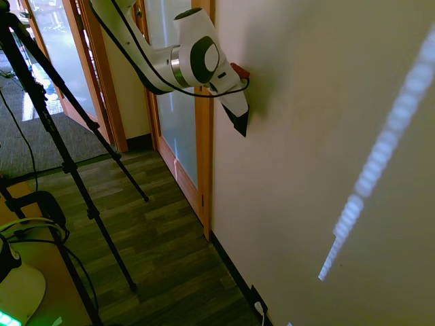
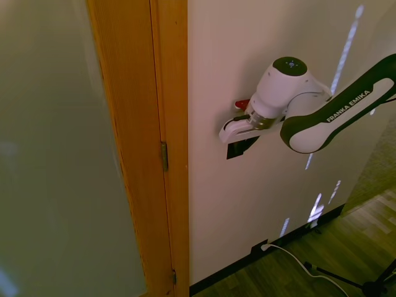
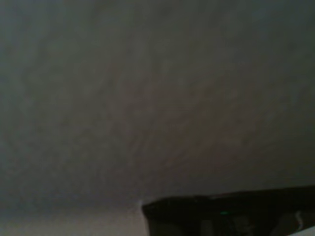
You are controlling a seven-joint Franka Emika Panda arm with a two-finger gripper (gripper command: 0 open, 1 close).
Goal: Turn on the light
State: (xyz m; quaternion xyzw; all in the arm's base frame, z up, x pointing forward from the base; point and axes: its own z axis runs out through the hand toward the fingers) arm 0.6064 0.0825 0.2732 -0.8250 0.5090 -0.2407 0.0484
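No lamp shows in any view. My gripper (image 1: 240, 114) (image 2: 234, 132) is pressed up to the cream wall (image 1: 319, 102), just beside the wooden door frame (image 2: 158, 148). My gripper's black fingers poke out from under the white hand. The close, dim wrist view holds only blurred wall and a black edge (image 3: 231, 211) low down. The hand hides whether the gripper is open or shut.
A frosted glass door (image 1: 173, 115) in the wooden frame stands right next to the arm. Low on the wall sits a black plate with a white plug (image 1: 257, 303) (image 2: 258, 249). A pale dotted sunlight streak (image 1: 380, 156) crosses the wall. A small red part (image 2: 242, 104) shows by the wrist.
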